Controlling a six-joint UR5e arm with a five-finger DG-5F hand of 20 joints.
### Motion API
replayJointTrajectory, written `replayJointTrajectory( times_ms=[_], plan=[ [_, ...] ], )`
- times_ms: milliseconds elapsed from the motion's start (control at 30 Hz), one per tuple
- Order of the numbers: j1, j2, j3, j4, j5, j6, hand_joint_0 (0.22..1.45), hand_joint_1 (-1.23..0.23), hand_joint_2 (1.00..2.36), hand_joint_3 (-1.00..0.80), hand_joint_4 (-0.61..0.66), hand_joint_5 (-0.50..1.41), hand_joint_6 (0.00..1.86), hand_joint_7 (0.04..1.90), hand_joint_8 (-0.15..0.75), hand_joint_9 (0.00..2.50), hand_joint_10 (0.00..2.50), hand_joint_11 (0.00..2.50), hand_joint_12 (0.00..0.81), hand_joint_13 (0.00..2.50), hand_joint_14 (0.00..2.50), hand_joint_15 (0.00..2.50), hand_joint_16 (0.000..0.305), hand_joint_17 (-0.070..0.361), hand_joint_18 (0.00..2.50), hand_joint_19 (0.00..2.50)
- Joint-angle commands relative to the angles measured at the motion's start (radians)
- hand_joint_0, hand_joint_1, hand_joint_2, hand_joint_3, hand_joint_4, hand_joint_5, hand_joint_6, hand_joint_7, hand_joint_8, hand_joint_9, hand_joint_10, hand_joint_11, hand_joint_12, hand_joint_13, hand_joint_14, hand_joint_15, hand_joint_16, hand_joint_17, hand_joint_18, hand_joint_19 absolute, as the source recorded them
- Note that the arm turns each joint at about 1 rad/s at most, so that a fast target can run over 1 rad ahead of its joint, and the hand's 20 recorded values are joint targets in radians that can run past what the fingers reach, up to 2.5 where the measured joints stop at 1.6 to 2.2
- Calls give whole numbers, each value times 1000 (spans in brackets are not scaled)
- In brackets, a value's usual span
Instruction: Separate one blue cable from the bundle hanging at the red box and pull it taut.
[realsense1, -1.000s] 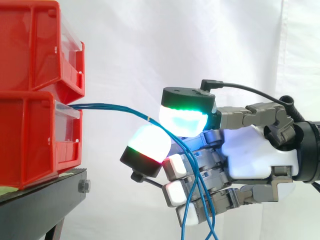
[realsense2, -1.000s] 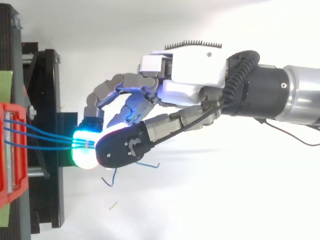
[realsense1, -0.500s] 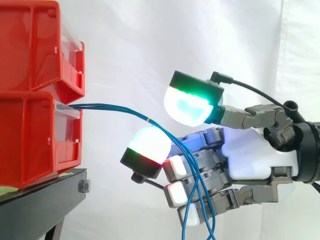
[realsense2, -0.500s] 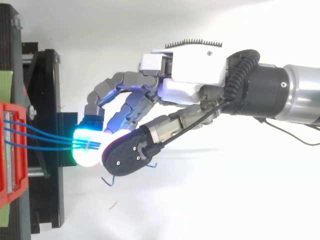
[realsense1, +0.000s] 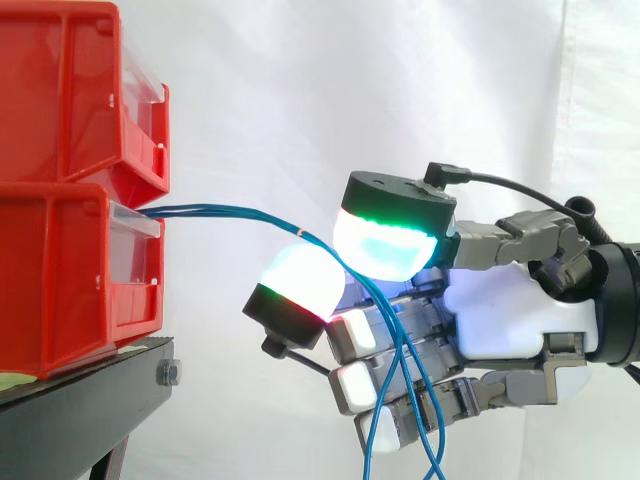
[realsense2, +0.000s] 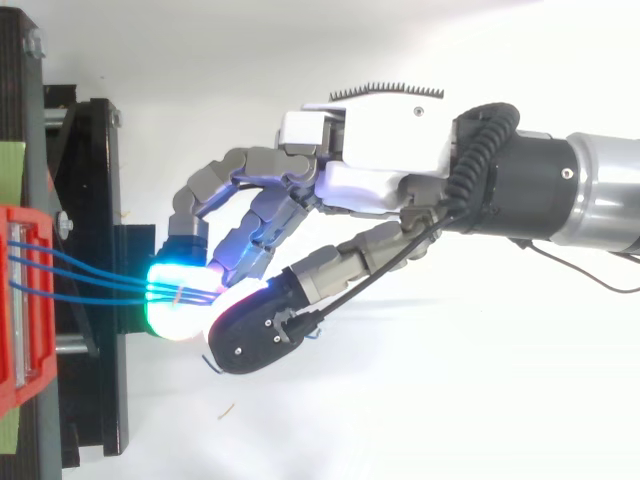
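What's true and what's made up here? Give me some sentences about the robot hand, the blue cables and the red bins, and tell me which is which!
1. The blue cables come out of the lower red bin. True.
2. The cables are pulled straight and tight. False: they bend in a soft arc over to the hand, and their loose ends dangle past its fingers.
3. In the side view the hand reaches in from the left. False: it comes in from the right, and the bins are on the left.
4. One fingertip pad glows green and cyan. True.
5. The two red bins stand next to each other. False: the upper red bin sits on top of the lower one.
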Motion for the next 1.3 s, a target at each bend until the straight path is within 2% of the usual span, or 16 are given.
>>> replayJointTrajectory(
  times_ms=[0,100,233,300,367,433,467,533,567,667,800,1267],
  plan=[
    [1,1,0,0,-1,0,713,-907,1007,-386,145,-203,904,904,307,859,19,797,329,968,19,514,36,81,832,428],
    [1,0,0,0,-1,-3,753,-918,1000,-492,144,-198,917,918,309,879,20,805,326,984,19,515,35,79,851,423],
    [3,1,0,0,1,-3,733,-905,1000,-500,152,-189,916,932,314,924,17,819,324,991,19,516,35,78,861,435],
    [4,1,0,0,1,-3,616,-848,1000,-500,152,-176,907,949,316,962,21,830,320,1013,20,537,33,75,865,467],
    [4,0,0,0,2,-3,556,-772,1000,-500,157,-170,900,934,323,982,20,820,335,1039,19,541,35,78,886,476],
    [4,0,0,0,2,-3,546,-722,1000,-500,155,-165,891,948,326,1000,20,824,334,1048,19,545,35,78,894,479],
    [4,0,0,0,1,-3,545,-628,1000,-500,155,-163,884,966,326,1012,20,826,334,1053,19,541,35,78,895,488],
    [4,0,0,0,1,-3,603,-537,1000,-500,142,-158,868,995,319,1026,20,815,328,1058,20,554,33,74,887,527],
    [4,0,0,0,1,-3,615,-541,1000,-500,127,-157,868,1005,315,1027,20,817,327,1057,20,552,33,74,885,529],
    [4,0,0,0,1,-3,614,-641,1010,-320,115,-158,878,1054,333,1009,20,822,342,1057,19,551,36,80,909,518],
    [4,0,0,0,-1,-6,616,-738,1010,-222,95,-165,907,990,354,981,19,812,364,1071,18,542,40,91,947,486],
    [3,0,0,0,1,-5,723,-882,1004,-439,44,-192,925,1015,311,943,17,867,324,1029,20,566,35,78,901,500]
  ],
)
